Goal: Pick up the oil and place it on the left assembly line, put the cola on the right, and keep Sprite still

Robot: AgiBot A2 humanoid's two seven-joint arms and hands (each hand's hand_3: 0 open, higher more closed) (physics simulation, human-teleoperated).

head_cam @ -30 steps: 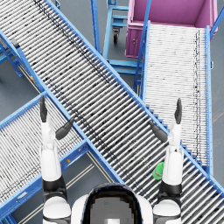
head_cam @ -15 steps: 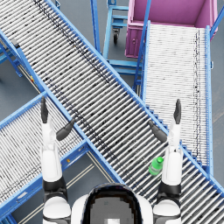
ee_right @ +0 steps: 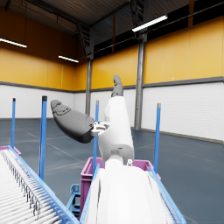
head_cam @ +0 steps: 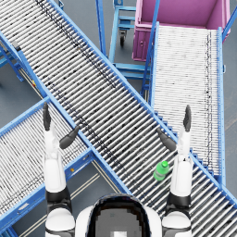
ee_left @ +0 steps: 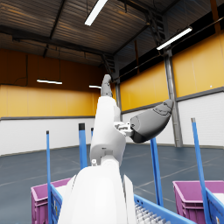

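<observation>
One green Sprite bottle [head_cam: 161, 170] sits on the rollers of the long diagonal conveyor [head_cam: 92, 92], towards its near end and close beside the right forearm. No hand touches it.

Both arms are raised. The left hand [head_cam: 51, 132] is above the blue rail where the diagonal conveyor meets the left conveyor [head_cam: 18, 152]. Its fingers are stretched out, its thumb is splayed wide, and it holds nothing. The left wrist view shows the same spread left hand [ee_left: 113, 122] against the warehouse wall. The right hand [head_cam: 183, 134] is over the far edge of the diagonal conveyor, beside the right conveyor [head_cam: 185, 69]. It is just as wide apart and holds nothing, which the right wrist view [ee_right: 113, 127] also shows.

A purple bin [head_cam: 141, 44] stands at the far end of the right conveyor.
</observation>
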